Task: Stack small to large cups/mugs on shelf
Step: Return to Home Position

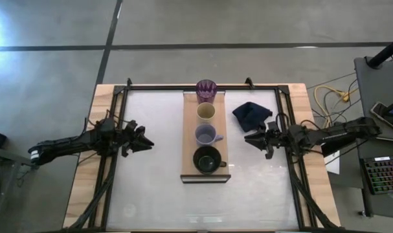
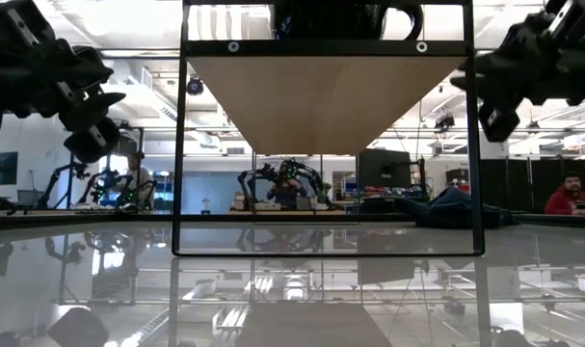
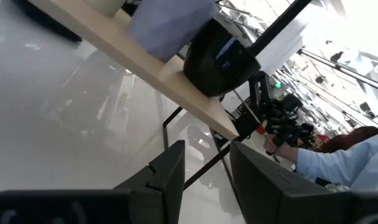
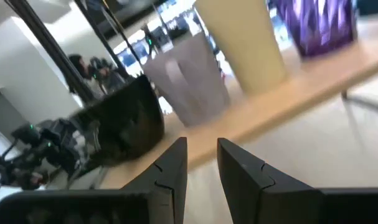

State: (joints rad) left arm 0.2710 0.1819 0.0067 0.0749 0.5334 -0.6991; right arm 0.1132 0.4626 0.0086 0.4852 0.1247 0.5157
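Note:
The light-wood shelf [image 1: 189,139] is a raised board on a black frame in the middle of the table. Four vessels stand on it in a row, from the far end to the near end: purple tumbler [image 1: 206,89], beige cup [image 1: 206,112], lavender-blue mug [image 1: 206,135], black mug [image 1: 208,160]. My left gripper [image 1: 149,140] hovers left of the shelf, pointing at it, open by a narrow gap and empty. My right gripper [image 1: 248,138] hovers right of the shelf, pointing at it, also narrowly open and empty.
A dark navy cloth [image 1: 251,113] lies on the table right of the shelf, just beyond my right gripper. The table's black frame rails run along both sides. A person's light-blue sleeve [image 3: 338,168] shows beyond the table in the left wrist view.

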